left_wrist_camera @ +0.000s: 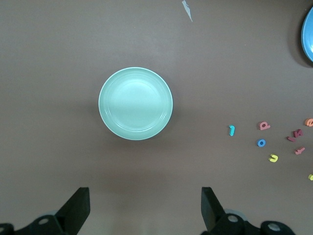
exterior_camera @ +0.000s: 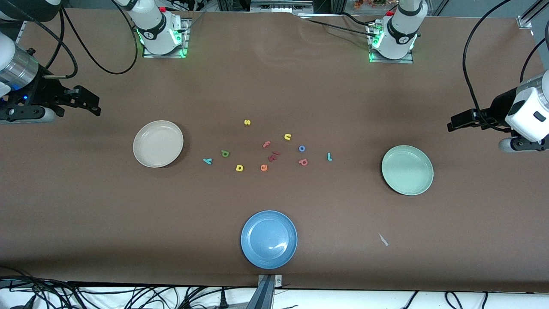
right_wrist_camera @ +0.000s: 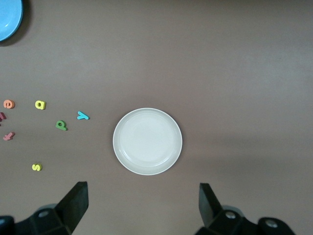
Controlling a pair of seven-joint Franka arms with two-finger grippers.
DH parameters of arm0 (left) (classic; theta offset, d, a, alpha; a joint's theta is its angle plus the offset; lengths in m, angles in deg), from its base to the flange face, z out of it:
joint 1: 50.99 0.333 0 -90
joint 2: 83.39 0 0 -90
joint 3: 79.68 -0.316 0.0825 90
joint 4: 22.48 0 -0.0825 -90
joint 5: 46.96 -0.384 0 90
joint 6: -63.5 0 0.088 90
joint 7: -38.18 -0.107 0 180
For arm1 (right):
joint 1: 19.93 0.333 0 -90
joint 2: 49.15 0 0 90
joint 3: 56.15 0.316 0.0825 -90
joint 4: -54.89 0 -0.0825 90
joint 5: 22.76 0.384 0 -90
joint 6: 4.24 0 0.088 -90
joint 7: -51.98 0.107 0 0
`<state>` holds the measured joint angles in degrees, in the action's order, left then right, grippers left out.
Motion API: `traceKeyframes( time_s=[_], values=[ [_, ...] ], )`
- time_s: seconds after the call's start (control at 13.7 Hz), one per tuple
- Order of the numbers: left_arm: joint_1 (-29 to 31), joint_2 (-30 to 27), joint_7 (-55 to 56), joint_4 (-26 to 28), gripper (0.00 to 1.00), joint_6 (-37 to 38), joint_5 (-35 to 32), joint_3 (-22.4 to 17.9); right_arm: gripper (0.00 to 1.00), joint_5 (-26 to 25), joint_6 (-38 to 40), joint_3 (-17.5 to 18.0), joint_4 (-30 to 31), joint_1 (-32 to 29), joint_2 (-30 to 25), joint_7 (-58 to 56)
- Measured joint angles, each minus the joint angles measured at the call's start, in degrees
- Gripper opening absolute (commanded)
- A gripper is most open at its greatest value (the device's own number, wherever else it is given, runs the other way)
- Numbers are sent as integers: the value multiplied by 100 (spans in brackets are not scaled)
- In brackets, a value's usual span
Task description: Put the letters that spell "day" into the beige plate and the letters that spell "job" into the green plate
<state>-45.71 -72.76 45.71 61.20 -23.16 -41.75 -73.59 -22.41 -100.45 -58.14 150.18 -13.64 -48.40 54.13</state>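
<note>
**Three plates bare, all letters loose on the table**

Clock face laid flat on the front view, centred on the scatter of letters: twelve toward the robot bases, six toward the front camera.

At nine o'clock, well apart from the scatter: the beige plate, upright, nothing in it. At three to four o'clock, well apart too: the green plate, likewise bare. At six o'clock, nearest the front camera: a blue plate, also without contents.

For "day", all on the nine o'clock flank: teal y outermost and nearest the beige plate, green d at one o'clock of it, yellow a at eight o'clock of the scatter. For "job", all on the three o'clock flank: teal j outermost, blue o nearer the centre, pinkish-red b at six o'clock of the o.

Among the rest: yellow s at eleven, yellow u at one, pink f near the centre, orange e at six.

Underneath, a brown table, with a small white scrap at seven o'clock of the green plate. Cables along the edge at six.

Right gripper: in the air at ten o'clock of the beige plate, jaws spread wide, empty. Left gripper: in the air at one o'clock of the green plate, jaws spread wide, empty.
</note>
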Motion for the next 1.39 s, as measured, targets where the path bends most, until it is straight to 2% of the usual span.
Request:
traceKeyframes(
  time_s=[1.39],
  values=[
    [-85, 76, 58, -28, 99, -63, -7, 27, 100, 1, 0, 30, -4, 7, 1, -14]
  ],
)
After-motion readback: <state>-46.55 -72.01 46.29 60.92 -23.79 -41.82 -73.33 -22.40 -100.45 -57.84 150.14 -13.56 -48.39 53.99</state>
